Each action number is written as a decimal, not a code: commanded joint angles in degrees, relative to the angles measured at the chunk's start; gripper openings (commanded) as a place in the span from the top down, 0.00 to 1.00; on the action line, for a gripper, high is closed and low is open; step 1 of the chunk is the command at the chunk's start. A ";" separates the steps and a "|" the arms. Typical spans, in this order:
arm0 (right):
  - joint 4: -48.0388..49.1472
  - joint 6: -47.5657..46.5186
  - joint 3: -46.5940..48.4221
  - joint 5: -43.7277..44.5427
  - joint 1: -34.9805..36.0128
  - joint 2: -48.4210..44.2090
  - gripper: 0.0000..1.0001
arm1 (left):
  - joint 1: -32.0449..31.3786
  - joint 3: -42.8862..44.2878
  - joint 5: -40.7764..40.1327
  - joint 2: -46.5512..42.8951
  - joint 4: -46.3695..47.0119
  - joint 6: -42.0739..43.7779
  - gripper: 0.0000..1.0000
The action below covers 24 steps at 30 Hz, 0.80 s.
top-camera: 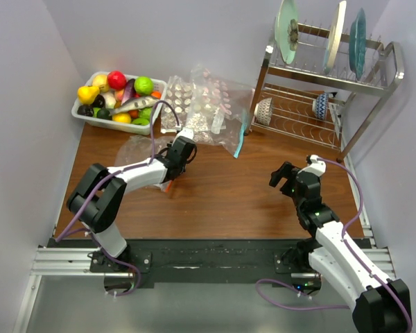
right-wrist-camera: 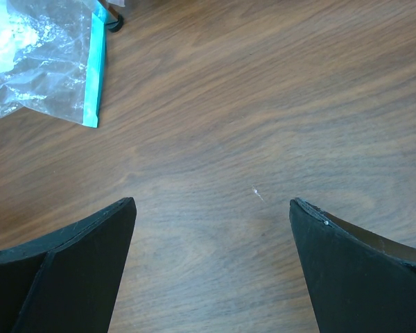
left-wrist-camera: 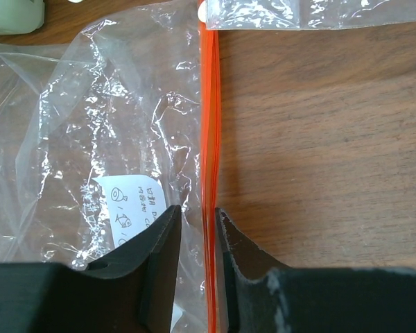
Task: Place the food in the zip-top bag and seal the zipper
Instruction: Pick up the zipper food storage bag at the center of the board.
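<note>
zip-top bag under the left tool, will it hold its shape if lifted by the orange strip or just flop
Probably flop: the zip-top bag is thin, crinkled film lying flat and looks empty apart from a paper slip. The zipper looks stiffer and may stay fairly straight. The left tool straddles that strip, and the glossy film may slip.

Light is bright, even and diffuse in all three views, with only faint shadows on the table (top-camera: pixel 229 194). White glare speckles the crinkly zip-top bag (left-wrist-camera: pixel 90 139). Both wrist views are sharp on the wood, while the near gripper fingers (right-wrist-camera: pixel 76 270) look slightly soft.
</note>
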 commanded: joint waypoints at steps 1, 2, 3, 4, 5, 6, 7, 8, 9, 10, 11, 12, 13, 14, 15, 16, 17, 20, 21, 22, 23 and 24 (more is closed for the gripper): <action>1.01 0.67 -0.13 0.21 -0.06 -0.30 0.04 | -0.17 2.06 -2.00 -1.69 0.59 -0.87 0.69; 1.01 0.76 -0.05 0.21 -0.06 -0.30 0.04 | -0.17 2.06 -2.08 -1.87 0.59 -0.87 0.67; 1.09 0.67 -0.04 0.12 0.03 -0.21 0.04 | -0.17 1.97 -2.08 -2.04 0.59 -0.87 0.66; 1.01 0.67 -0.04 0.12 -0.05 -0.30 0.04 | -0.17 1.97 -2.08 -2.31 0.59 -0.87 0.66; 1.01 0.67 -0.04 0.21 -0.14 -0.21 0.04 | -0.17 1.97 -2.08 -2.31 0.59 -0.87 0.66; 1.01 0.76 -0.13 0.21 0.03 -0.21 0.04 | -0.09 1.97 -2.08 -2.31 0.50 -0.78 0.65; 1.01 0.67 -0.05 0.12 0.03 -0.21 0.04 | -0.17 2.06 -2.26 -2.22 0.59 -0.78 0.64; 1.09 0.67 -0.04 0.12 -0.05 -0.21 0.04 | -0.17 2.06 -2.26 -2.22 0.42 -0.78 0.64; 1.09 0.67 -0.04 0.12 -0.06 -0.21 0.04 | -0.17 2.06 -2.26 -2.22 0.33 -0.87 0.64; 1.09 0.67 -0.13 0.12 -0.14 -0.21 0.04 | -0.17 2.15 -2.26 -2.13 0.41 -0.96 0.64; 1.01 0.67 -0.05 0.04 -0.06 -0.21 0.04 | -0.17 2.06 -2.26 -2.13 0.33 -1.39 0.64; 1.09 0.67 -0.04 0.12 -0.14 -0.21 0.04 | -0.17 1.89 -2.35 -2.22 0.41 -1.40 0.64; 1.09 0.76 -0.04 0.04 -0.06 -0.12 0.04 | -0.17 1.97 -2.17 -2.40 0.59 -1.40 0.64; 1.09 0.76 -0.04 0.03 -0.06 -0.04 0.04 | -0.17 1.88 -2.09 -2.48 0.59 -1.48 0.64; 1.09 0.67 0.04 0.12 -0.06 -0.03 0.04 | -0.09 1.88 -1.91 -2.66 0.68 -1.57 0.64; 1.09 0.76 0.04 0.04 -0.06 -0.03 0.04 | -0.17 1.97 -1.65 -2.92 0.68 -1.57 0.64; 1.09 0.67 0.04 0.12 -0.06 -0.03 0.04 | -0.17 1.97 -1.73 -3.01 0.68 -1.49 0.64; 1.09 0.67 0.04 0.12 -0.06 -0.03 0.04 | -0.17 2.23 -2.96 -2.84 0.33 -1.22 0.66; 1.09 0.67 0.04 0.04 -0.06 -0.03 0.04 | -0.17 2.41 -3.40 -2.58 0.07 -1.05 0.67; 1.01 0.67 -0.04 0.03 -0.06 -0.12 0.04 | -0.17 2.58 -4.01 -2.05 -0.28 -0.96 0.69; 1.01 0.76 -0.04 0.12 -0.14 -0.21 0.04 | -0.17 2.76 -4.10 -1.78 -0.64 -0.70 0.69; 1.09 0.76 -0.04 0.12 -0.06 -0.12 0.04 | -0.17 2.76 -4.11 -1.52 -0.55 -0.69 0.69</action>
